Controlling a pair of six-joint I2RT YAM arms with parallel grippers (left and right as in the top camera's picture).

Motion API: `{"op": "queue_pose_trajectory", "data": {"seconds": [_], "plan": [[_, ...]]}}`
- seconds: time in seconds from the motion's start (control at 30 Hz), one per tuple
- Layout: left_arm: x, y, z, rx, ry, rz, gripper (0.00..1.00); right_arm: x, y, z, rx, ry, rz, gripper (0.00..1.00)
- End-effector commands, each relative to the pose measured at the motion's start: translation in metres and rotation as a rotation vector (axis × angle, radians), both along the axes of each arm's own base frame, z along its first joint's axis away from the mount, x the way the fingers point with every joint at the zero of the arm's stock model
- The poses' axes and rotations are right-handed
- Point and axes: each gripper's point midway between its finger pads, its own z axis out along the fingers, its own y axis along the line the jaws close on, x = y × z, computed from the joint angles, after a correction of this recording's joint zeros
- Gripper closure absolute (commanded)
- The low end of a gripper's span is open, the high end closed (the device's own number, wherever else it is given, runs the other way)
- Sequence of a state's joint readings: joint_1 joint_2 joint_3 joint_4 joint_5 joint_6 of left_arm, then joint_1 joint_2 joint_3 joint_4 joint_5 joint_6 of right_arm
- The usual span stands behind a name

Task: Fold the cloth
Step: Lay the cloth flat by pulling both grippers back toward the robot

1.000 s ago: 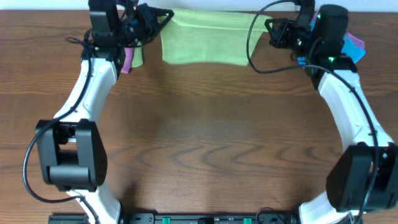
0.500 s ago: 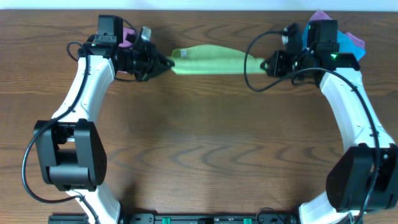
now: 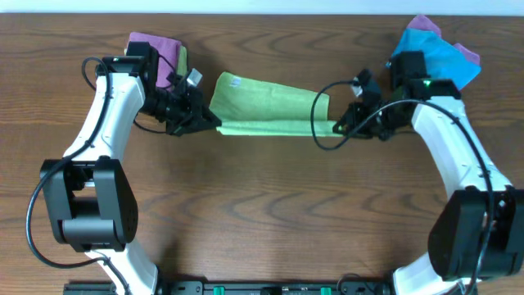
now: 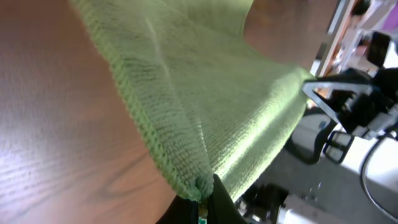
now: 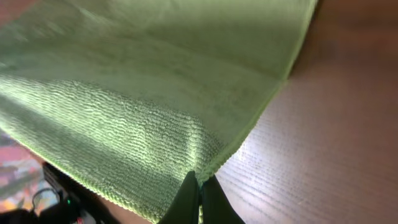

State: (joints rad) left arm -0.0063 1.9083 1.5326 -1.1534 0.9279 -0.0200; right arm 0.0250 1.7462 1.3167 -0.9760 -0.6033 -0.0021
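A light green cloth point(image 3: 266, 102) hangs stretched between my two grippers above the far half of the wooden table. My left gripper point(image 3: 211, 124) is shut on its left corner; in the left wrist view the corner point(image 4: 186, 177) is pinched between the black fingers point(image 4: 202, 193). My right gripper point(image 3: 337, 124) is shut on its right corner, seen in the right wrist view point(image 5: 198, 177) with the cloth point(image 5: 143, 81) spreading away above the table. The cloth's far edge rests on the table; its near edge is held up.
A folded purple and green cloth pile point(image 3: 160, 49) lies at the far left behind the left arm. A blue and purple cloth pile point(image 3: 434, 49) lies at the far right. A black cable point(image 3: 315, 123) loops by the right gripper. Bare wood point(image 3: 270, 213) fills the near half.
Both grippers have pulled the cloth's held edge toward the near side of the table and slightly lower. The cloth still hangs stretched between them.
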Motion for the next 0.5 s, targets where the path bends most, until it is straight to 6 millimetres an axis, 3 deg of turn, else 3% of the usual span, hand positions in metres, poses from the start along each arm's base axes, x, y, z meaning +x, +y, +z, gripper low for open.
{"op": "queue_pose_trajectory", "data": {"seconds": [0.0,0.2,0.47], "plan": [[-0.007,0.026,-0.020,0.095,-0.023,-0.047,0.94,-0.014,-0.026,-0.016,-0.124,-0.014,-0.010,0.98],[-0.035,0.025,-0.042,0.084,0.072,-0.067,0.94,-0.045,-0.026,-0.021,-0.123,-0.051,-0.024,0.98],[-0.088,0.018,-0.077,0.064,0.195,-0.092,0.94,-0.094,-0.027,-0.033,-0.117,-0.037,-0.071,0.98]]}}
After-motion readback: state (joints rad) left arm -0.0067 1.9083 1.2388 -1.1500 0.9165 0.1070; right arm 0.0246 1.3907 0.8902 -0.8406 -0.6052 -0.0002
